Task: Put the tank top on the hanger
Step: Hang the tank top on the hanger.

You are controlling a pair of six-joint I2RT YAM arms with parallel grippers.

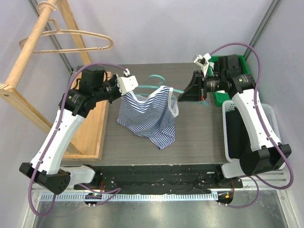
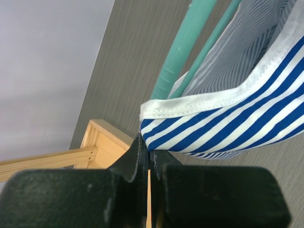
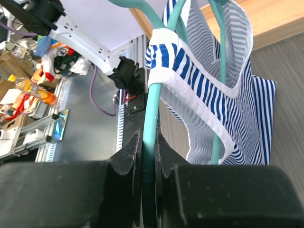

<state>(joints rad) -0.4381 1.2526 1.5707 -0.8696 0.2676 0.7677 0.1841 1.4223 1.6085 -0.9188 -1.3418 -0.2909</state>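
Tops: one navy-and-white striped fabric tank top (image 1: 149,116), hung between my grippers.
Hangers: two, thin teal hanger (image 3: 151,118) in its strap, tan wooden hanger (image 1: 80,33) up left.
Left gripper (image 2: 148,149): clenched on tank top.
Right gripper (image 3: 148,154): grasping teal hanger.
White basket (image 1: 228,110): one, dark contents.

Note that the right fingers (image 3: 124,159) are black plastic with a matt, slightly grainy moulded face. The hanger (image 3: 151,128) passing between them is teal, smooth and faintly glossy, and looks like plastic or a coated rod. The tank top (image 3: 209,95) just beyond those fingertips is soft, thin cloth, matt, with a stitched white trim band along its edges. The left fingers (image 2: 130,164) show the same black matt plastic. Past their tips, the table (image 2: 137,61) has a dark grey, matt surface with a fine wood-grain texture. Just beside the left fingers, the wooden frame (image 2: 102,137) is pale bare wood with visible grain.
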